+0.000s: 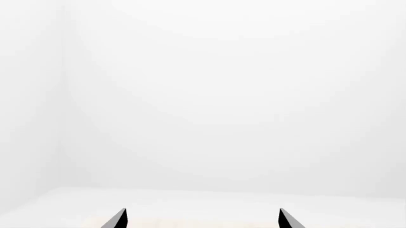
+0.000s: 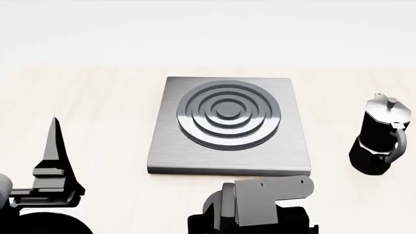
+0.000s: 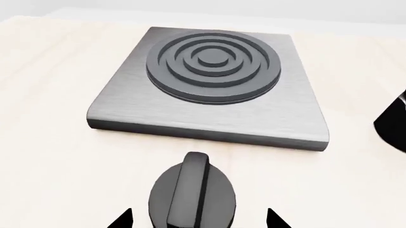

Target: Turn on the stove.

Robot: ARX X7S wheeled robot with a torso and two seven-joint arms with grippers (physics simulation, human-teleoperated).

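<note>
Left wrist view: only blank white surroundings and the 2 black tips of the left gripper at the frame edge, set wide apart with nothing between them, so jaws spread. Head view: stove sits flat on the pale wood table, centred ahead of the robot, concentric burner rings raised on the slab. Black moka pot stands upright on the table, well apart from the stove on its right side. Left gripper shows as a dark pointed finger low on the left, clear of the stove. Right arm fills the bottom centre, just in front of the stove's near edge; it hides the knob and its own jaws here. Right wrist view: black round knob with a raised grip bar sits on the table just beside the stove's front edge, apart from the slab. Right gripper has 2 tips either side of the knob, spread, not touching it.
</note>
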